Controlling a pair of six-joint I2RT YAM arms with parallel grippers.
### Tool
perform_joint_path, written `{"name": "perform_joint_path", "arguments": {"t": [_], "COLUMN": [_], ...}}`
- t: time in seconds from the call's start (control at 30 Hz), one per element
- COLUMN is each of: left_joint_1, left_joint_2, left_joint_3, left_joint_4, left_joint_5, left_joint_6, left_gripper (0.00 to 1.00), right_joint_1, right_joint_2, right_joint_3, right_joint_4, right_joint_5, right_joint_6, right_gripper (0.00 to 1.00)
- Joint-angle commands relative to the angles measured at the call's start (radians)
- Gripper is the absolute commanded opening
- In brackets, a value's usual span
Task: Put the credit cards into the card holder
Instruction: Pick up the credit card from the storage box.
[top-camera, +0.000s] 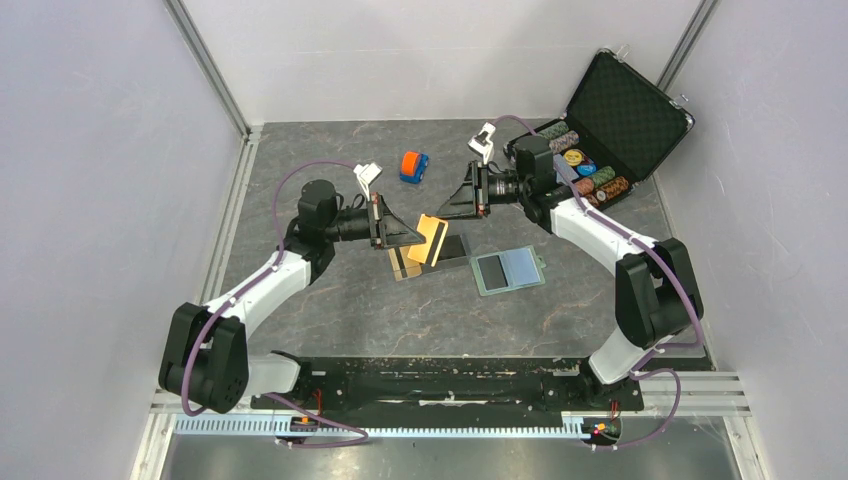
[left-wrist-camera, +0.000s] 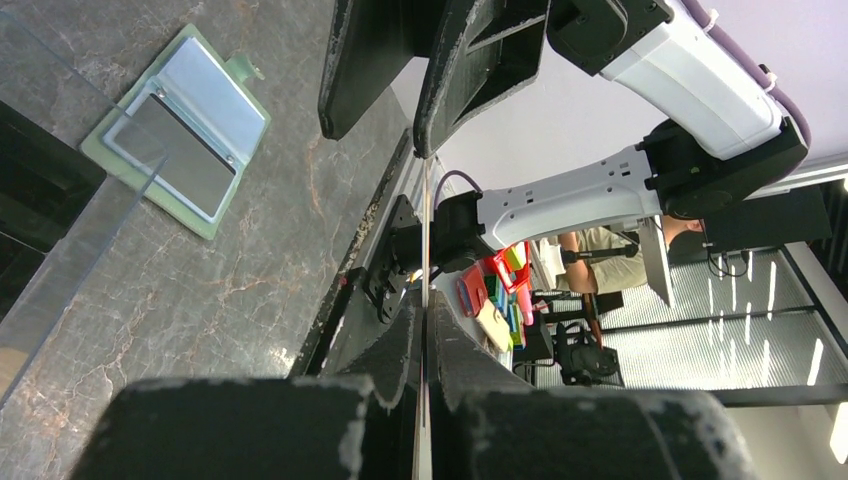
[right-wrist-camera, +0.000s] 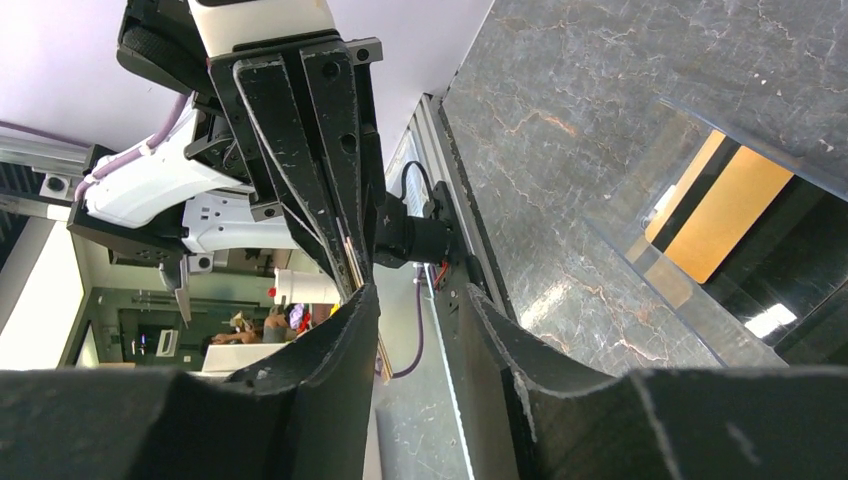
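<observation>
As left gripper (top-camera: 417, 237) pinches orange card (top-camera: 435, 241) (writing unreadable), right gripper (top-camera: 447, 210) gapes.

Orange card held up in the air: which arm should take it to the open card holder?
Right, probably. The left gripper is shut on the orange card, while the right gripper is open and holds nothing. The card holder lies open just to the card's right.

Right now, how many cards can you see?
3: an orange card in the left jaws, a gold card and a black card in the tray. More may be hidden.
</observation>
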Motion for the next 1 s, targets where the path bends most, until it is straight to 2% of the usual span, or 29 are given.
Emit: {"name": "perform_joint_path", "arguments": {"t": [0.0, 0.47, 0.6, 0.7, 0.97], "left_joint_1": [-0.003, -0.003, -0.002, -0.002, -0.003], "left_joint_2": [-0.016, -0.019, -0.019, -0.021, -0.021], "left_joint_3": [0.035, 0.04, 0.045, 0.049, 0.052], "left_joint_4": [0.0, -0.024, -0.025, -0.024, 0.002], "left_joint_5": [0.007, -0.003, -0.003, 0.003, 0.016], "left_joint_6": [0.05, 0.066, 0.064, 0.064, 0.046], "left_gripper": [0.02, 0.02, 0.02, 0.02, 0.02], "right_joint_1": [0.006, 0.011, 0.015, 0.016, 0.019], "right_joint_2": [-0.008, 0.003, 0.004, 0.008, 0.02], "right_joint_3": [0.016, 0.006, -0.003, -0.004, 0.001], "right_joint_4": [0.01, 0.03, 0.027, 0.013, 0.01], "right_joint_5": [-0.031, -0.047, -0.043, -0.035, -0.056], "right_joint_6": [-0.021, -0.006, -0.009, -0.019, -0.035], "right_gripper": [0.37, 0.33, 0.28, 0.2, 0.16]}}
